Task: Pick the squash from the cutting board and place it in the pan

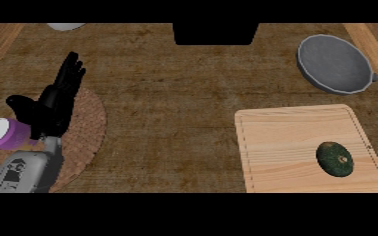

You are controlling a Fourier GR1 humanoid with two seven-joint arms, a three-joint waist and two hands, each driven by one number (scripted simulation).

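Observation:
A dark green round squash [335, 158] lies on the pale wooden cutting board [288, 145] at the lower right. The grey pan [334, 63] stands at the upper right, beyond the board, with nothing in it. My left hand [55, 102] is at the far left, open with its fingers straight and pointing up, well away from the squash. My right hand does not show in the head view.
A round woven mat [87, 130] lies under my left hand. A purple and white object [12, 132] sits at the left edge beside the forearm. A black block [215, 33] stands at the top centre, and a pale dish [66, 26] at the top left.

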